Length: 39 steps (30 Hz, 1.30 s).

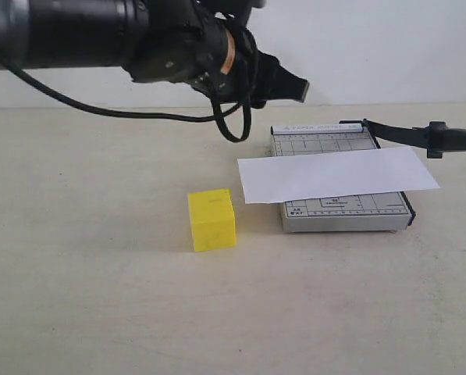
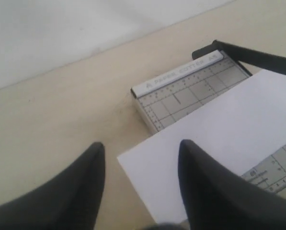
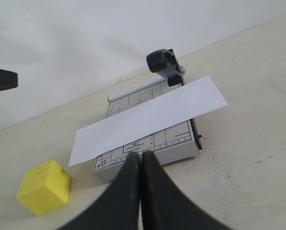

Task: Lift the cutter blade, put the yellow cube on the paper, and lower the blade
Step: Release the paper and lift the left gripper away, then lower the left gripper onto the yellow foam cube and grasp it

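Observation:
The yellow cube (image 1: 211,219) (image 3: 44,187) stands on the table, left of the grey cutter base (image 1: 350,212) (image 2: 181,96) (image 3: 178,146). Across the base lies the white paper (image 1: 338,173) (image 2: 219,143) (image 3: 147,120), overhanging both sides. The cutter blade (image 1: 408,134) (image 2: 257,57) is lifted off the base, its handle (image 1: 451,139) (image 3: 162,61) out past the base's right side. My left gripper (image 1: 299,87) (image 2: 142,148) hangs open and empty above the paper's left end. My right gripper (image 3: 141,158) is shut on nothing, in front of the base; the exterior view does not show it.
A black cable (image 1: 233,125) loops down from the left arm behind the cube. A pale wall (image 1: 373,47) rises behind the beige table (image 1: 84,273). The tip of the left gripper (image 3: 1,79) shows in the right wrist view.

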Available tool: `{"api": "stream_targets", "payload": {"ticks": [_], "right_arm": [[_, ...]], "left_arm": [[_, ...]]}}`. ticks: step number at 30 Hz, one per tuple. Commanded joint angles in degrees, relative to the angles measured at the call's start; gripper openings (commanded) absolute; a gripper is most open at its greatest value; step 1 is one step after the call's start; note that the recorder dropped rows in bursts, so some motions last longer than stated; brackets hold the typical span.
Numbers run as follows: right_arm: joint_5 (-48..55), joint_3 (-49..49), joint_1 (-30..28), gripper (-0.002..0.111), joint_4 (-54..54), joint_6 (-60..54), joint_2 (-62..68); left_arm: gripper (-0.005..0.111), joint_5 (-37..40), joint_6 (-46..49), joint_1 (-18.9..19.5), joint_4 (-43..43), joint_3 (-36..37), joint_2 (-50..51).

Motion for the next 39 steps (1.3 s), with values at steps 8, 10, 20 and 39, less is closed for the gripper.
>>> {"api": "stream_targets", "payload": {"ticks": [8, 10, 20, 39], "right_arm": [[0.1, 0.3, 0.0, 0.000, -0.3, -0.1, -0.3], [0.1, 0.3, 0.0, 0.000, -0.3, -0.1, -0.3], [0.1, 0.3, 0.0, 0.000, -0.3, -0.1, -0.3], [0.1, 0.3, 0.0, 0.000, -0.3, -0.1, -0.3]], "left_arm": [[0.071, 13.8, 2.6, -0.1, -17.7, 0.6, -2.9], [0.078, 14.9, 2.5, -0.1, -17.7, 0.6, -2.9], [0.081, 24.2, -11.5, -0.1, -19.2, 0.6, -1.1], [0.081, 19.7, -12.0, 0.5, -21.3, 0.6, 6.4]]}}
